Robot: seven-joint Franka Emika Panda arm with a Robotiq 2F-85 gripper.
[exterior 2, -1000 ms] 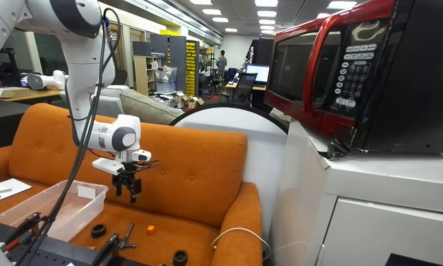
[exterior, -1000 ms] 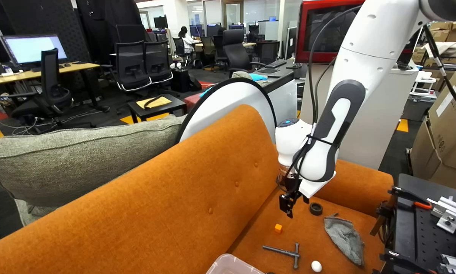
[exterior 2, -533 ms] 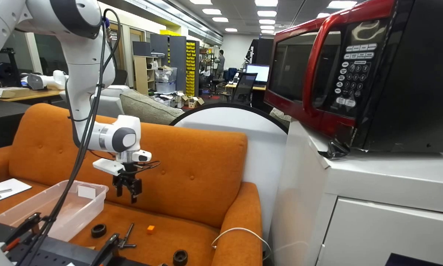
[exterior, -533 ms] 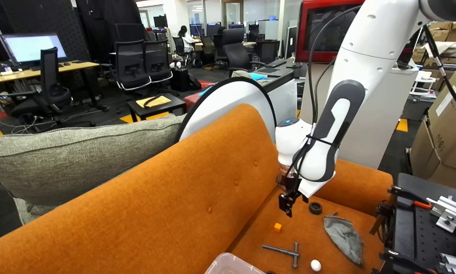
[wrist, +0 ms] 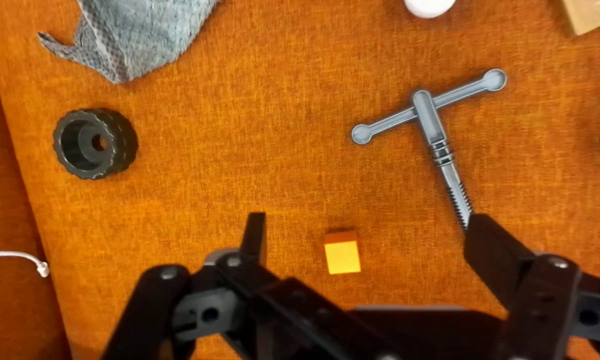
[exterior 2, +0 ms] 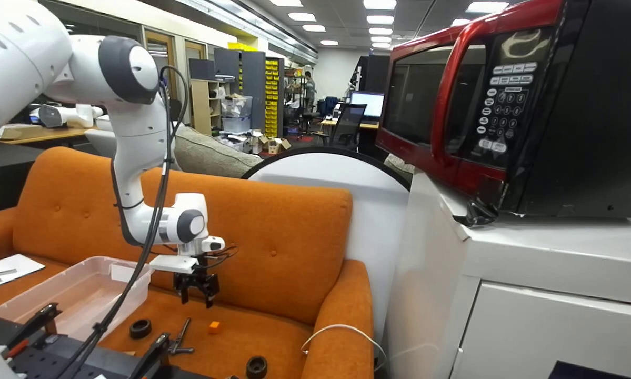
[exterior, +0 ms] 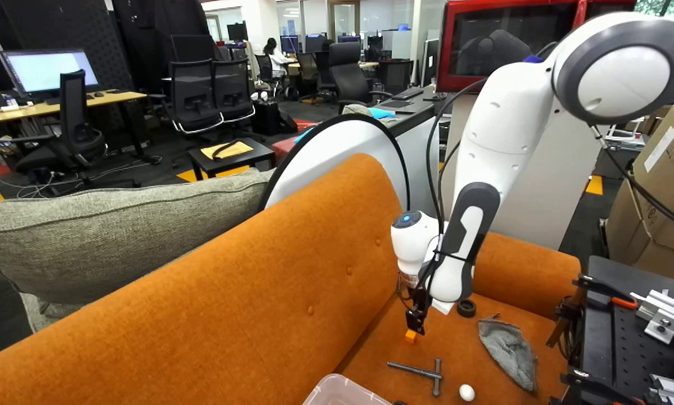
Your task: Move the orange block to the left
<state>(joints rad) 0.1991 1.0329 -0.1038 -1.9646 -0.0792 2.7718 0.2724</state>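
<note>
Foreground, both exterior views: orange button-tufted sofa (exterior: 241, 287). Behind sofa: grey-green cushion (exterior: 129, 236); black-rimmed white disc (exterior: 345, 140). Rear area, in an exterior view: dark floor (exterior: 162, 175) with orange-yellow patches (exterior: 594, 184); black office chairs (exterior: 193, 93); wood-topped desk (exterior: 126, 98) with lit monitor (exterior: 50, 70). Overhead, in an exterior view: rectangular ceiling lights (exterior 2: 380, 4), lit. Far end: white wall (exterior 2: 339, 63); yellow bins (exterior 2: 271, 100) beside grey panel (exterior 2: 253, 84). Nearer: white cabinet (exterior 2: 552, 295) under red-and-black microwave (exterior 2: 504, 105).

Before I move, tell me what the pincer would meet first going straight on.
Probably the orange block, seen between its open fingers in the wrist view; depth is unclear, and the sofa seat might come first.
</note>
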